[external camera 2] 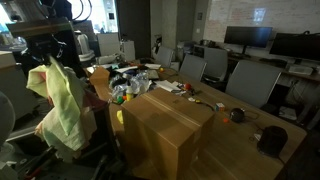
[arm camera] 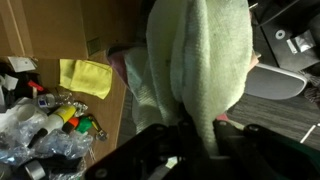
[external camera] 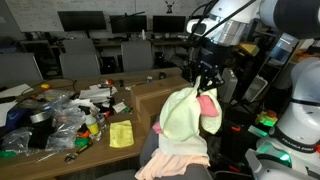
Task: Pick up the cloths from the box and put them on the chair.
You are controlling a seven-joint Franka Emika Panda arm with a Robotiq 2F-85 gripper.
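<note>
Gripper (arm camera: 197, 138): bottom centre of the wrist view, jaws pinched on the pale green cloth (arm camera: 200, 50), which is hung up the frame.
Peach-pink cloth (external camera: 172, 160): heaped at lower centre on the grey chair (external camera: 147, 150), beneath the hanging one.
Box (external camera 2: 165, 125): brown cardboard, centre frame, behind the held cloth.
Yellow square cloth (external camera: 121, 133): laid flat on the cluttered table (external camera: 100, 152).
Monitors (external camera: 82, 20): ranged along the upper background.

fingers (arm camera: 168, 142) half buried in green cloth (arm camera: 200, 60), box (external camera 2: 165, 130) cut off by upper edge
</note>
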